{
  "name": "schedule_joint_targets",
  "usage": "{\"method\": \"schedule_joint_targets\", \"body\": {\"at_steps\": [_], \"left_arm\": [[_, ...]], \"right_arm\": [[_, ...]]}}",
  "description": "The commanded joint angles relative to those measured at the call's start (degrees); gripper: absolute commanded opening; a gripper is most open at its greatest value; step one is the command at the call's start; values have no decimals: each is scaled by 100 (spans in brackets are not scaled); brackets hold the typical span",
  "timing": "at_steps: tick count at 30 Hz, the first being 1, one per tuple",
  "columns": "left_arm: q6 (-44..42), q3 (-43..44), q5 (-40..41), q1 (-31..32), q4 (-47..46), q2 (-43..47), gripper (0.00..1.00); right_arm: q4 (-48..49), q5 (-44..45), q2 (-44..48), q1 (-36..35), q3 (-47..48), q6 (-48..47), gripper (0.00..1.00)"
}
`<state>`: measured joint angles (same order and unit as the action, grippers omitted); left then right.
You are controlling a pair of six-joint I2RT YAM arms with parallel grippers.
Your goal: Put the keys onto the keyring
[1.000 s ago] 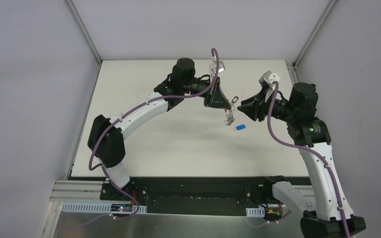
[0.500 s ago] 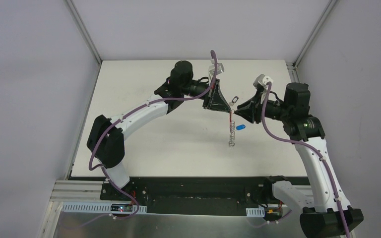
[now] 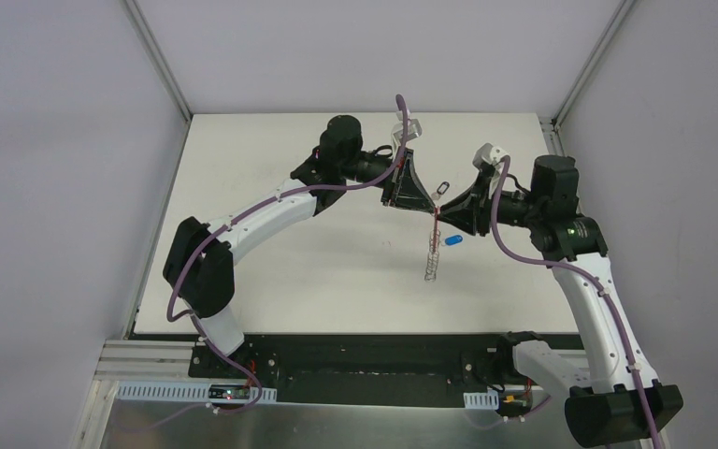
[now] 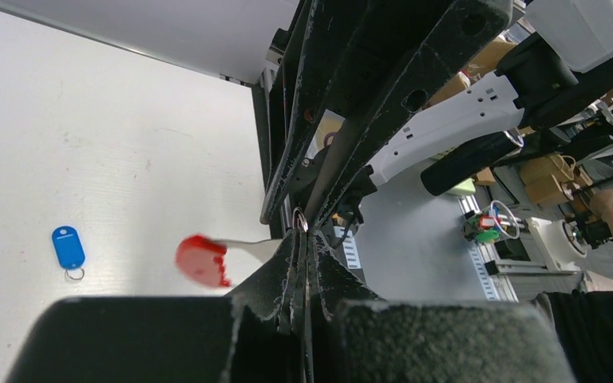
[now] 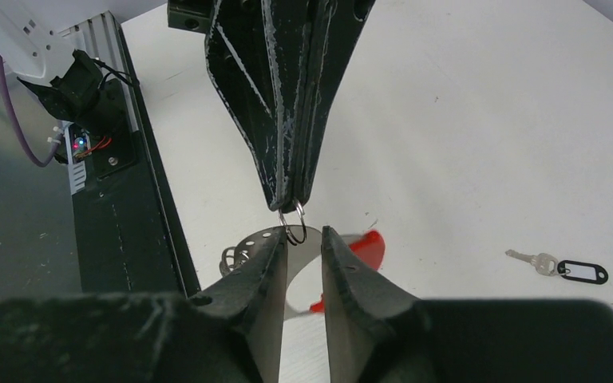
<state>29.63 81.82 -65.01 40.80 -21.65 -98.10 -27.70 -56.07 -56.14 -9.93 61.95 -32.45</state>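
My left gripper [image 3: 432,207] hangs above the table's middle, shut on a small metal ring [image 5: 294,227] of the keyring. The keyring's red band [image 4: 201,261] and silvery row of rings [image 3: 433,265] dangle below it. My right gripper [image 5: 303,238] faces it tip to tip, open by a narrow gap. The ring sits at the right gripper's left fingertip, and nothing is clamped between its fingers. The blue key [image 3: 454,240] tag lies on the table just under the grippers. The silver key with a dark loop [image 5: 563,268] lies further back.
The white table [image 3: 290,271] is bounded by a metal frame rail [image 3: 164,65] and grey walls on three sides. A black base rail [image 3: 365,360] with wiring runs along the near edge. Purple cables trail along both arms.
My right gripper has moved left up to the left gripper's tips and its jaws have narrowed. The keyring's chain, bunched up a second ago, now hangs full length.
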Motion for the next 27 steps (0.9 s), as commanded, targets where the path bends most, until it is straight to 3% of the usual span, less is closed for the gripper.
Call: {"method": "schedule_joint_targets", "body": {"at_steps": [1, 12, 22, 27], "left_arm": [[61, 44, -200, -10, -384, 328, 0], [61, 35, -203, -10, -384, 254, 0], [34, 77, -197, -12, -310, 174, 0], [-489, 315, -108, -19, 388, 136, 0]], "right_arm": [[157, -370, -19, 35, -68, -128, 22], [201, -562, 6, 35, -78, -104, 0], [90, -545, 24, 31, 31, -155, 0], [-245, -103, 24, -1, 182, -317, 0]]}}
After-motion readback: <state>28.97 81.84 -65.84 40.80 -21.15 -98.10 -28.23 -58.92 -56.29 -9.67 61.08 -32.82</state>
